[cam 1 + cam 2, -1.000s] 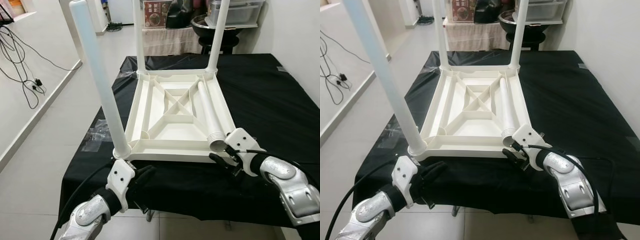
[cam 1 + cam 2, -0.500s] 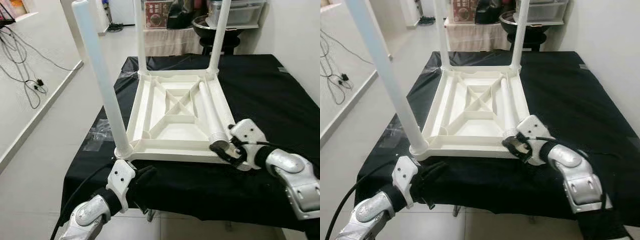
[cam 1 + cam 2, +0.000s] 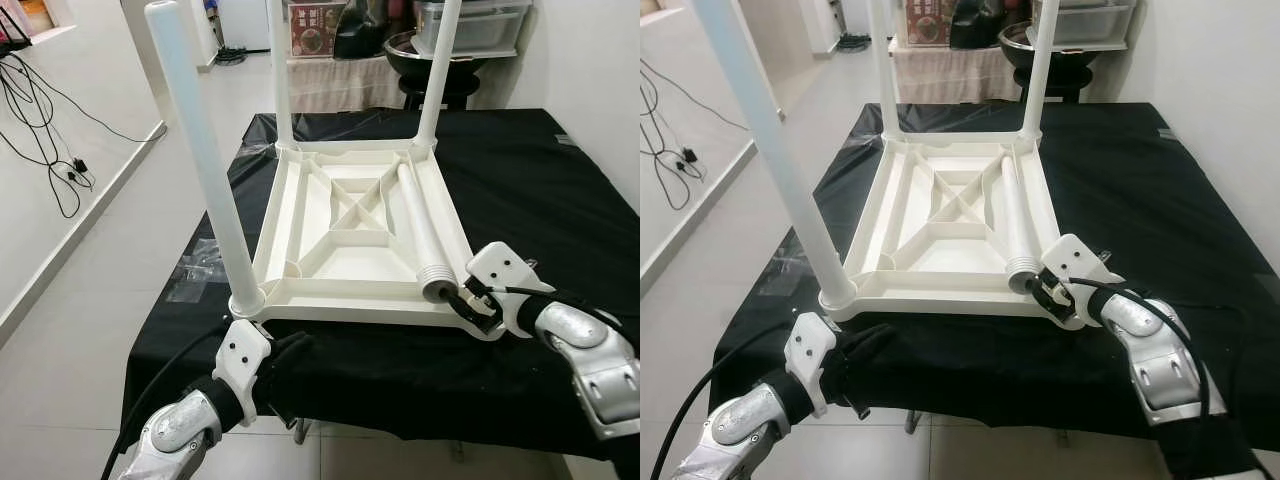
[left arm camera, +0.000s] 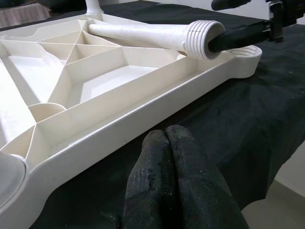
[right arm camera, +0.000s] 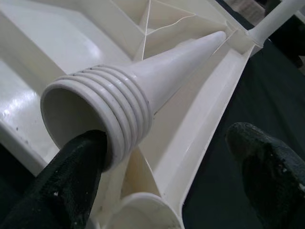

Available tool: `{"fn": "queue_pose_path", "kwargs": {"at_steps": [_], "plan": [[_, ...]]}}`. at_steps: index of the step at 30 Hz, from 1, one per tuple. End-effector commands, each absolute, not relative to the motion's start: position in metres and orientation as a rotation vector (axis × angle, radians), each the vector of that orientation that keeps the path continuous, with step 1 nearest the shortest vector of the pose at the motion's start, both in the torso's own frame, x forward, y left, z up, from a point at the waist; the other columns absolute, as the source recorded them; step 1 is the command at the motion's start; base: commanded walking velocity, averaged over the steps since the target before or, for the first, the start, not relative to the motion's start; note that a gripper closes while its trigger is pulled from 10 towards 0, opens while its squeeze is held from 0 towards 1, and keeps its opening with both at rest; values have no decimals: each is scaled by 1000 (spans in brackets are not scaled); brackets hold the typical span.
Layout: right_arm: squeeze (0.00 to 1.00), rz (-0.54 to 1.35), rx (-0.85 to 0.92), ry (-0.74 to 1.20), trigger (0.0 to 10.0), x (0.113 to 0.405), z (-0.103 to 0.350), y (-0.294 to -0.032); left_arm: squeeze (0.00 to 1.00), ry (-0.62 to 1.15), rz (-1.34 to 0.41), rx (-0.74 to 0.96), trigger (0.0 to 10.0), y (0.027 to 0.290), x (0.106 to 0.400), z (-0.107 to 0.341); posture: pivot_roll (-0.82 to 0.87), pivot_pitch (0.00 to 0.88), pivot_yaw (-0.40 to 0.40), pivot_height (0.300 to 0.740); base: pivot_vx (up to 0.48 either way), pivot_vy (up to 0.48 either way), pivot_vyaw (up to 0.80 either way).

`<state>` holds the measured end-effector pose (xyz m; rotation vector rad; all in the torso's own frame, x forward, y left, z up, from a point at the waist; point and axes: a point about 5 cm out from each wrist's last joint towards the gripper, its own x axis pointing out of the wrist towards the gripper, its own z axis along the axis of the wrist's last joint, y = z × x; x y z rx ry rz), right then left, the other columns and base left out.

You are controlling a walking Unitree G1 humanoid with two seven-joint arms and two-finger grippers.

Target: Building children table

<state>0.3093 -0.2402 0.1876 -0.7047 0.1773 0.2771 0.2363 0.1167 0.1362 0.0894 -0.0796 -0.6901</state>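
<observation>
Right claw spread, one finger poking into the loose leg's threaded mouth; left claw pinched shut, empty. Hooked so thinly, that leg could roll off the tabletop.

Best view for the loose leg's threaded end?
Right wrist view: the loose leg has its ribbed open end close up, one finger in its mouth. Left wrist view shows it side-on; eye views show it small.

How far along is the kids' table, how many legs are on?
Three legs stand fitted in the upside-down tabletop. The fourth leg lies loose inside it; the right gripper is open with one finger in its threaded end. The near right socket is unfilled. The left gripper is shut, idle.
</observation>
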Motion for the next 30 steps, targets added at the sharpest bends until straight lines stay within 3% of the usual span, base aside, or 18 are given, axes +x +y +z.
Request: {"fn": "queue_pose_path", "kwargs": {"at_steps": [1, 12, 13, 14, 18, 19, 30], "plan": [[0, 139, -703, 163, 10000, 314, 186, -241, 0, -61, -692, 106, 10000, 118, 233, 133, 4, 90, 19, 740, 0, 0, 0], [0, -101, -501, 69, 10000, 328, 186, -227, 0, -66, -689, 107, 10000, 116, 234, 134, 2, 101, 6, 740, 0, 0, 0], [0, -98, -499, 64, 7490, 330, 186, -226, 0, -67, -688, 106, 10000, 116, 234, 135, -4, 103, 2, 740, 0, 0, 0], [0, -96, -496, 58, 667, 331, 185, -223, 0, -68, -687, 105, 10000, 116, 234, 135, -7, 104, 5, 740, 0, 0, 0], [0, -95, -495, 55, 667, 332, 185, -222, 0, -68, -687, 104, 10000, 116, 234, 135, -7, 104, 5, 740, 0, 0, 0], [0, -89, -492, 56, 0, 333, 181, -218, 0, -68, -688, 104, 10000, 116, 234, 135, -9, 108, 12, 740, 0, 0, 0], [0, -79, -414, 38, 0, 337, 175, -199, 0, -65, -688, 107, 10000, 117, 234, 136, -4, 118, 17, 740, 0, 0, 0]]}}
